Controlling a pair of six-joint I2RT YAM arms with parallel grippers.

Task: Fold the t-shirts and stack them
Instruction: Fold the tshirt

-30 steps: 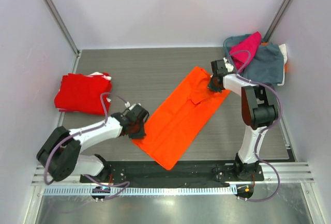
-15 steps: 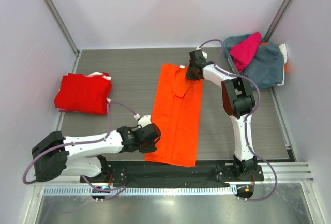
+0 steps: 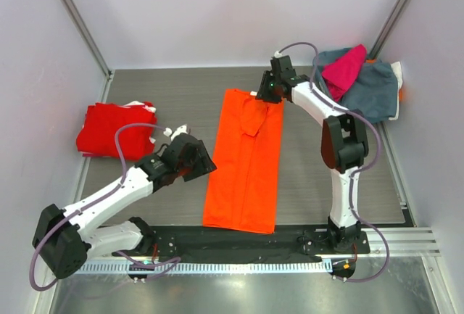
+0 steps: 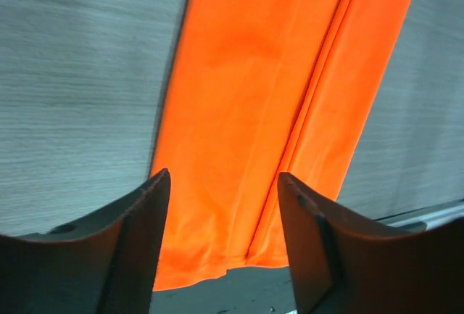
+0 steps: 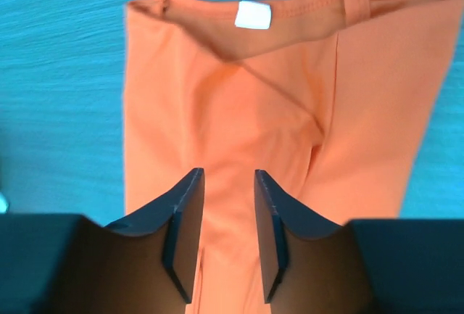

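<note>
At the left side of the worktop (image 3: 181, 96) the red shirt (image 3: 116, 131) lies folded into a compact block, out of the way of the folding area and, I judge, placed there as the base of the stack. Just right of it the left pincer (image 3: 199, 163) hangs beside the left edge of the orange shirt (image 3: 245, 162), about midway along it. Its jaws stand wide with nothing between them, and its wrist view looks down through the gap at the shirt's near hem, so it holds no cloth. The orange shirt lies in the middle of the worktop, flat and straight. It forms a long narrow strip running from near to far, with the sides and sleeves turned in over the body. That shape suggests the lengthwise folds are done and a crosswise fold remains, which a straight strip makes easier. At its far end the right pincer (image 3: 270, 91) hovers over the collar, jaws parted by a narrower gap and empty, the white label (image 5: 253, 15) showing just beyond them. In the far right corner the magenta shirt (image 3: 344, 67) lies crumpled on a heap of grey-blue cloth (image 3: 373, 93), apparently waiting its turn, not yet folded.
</note>
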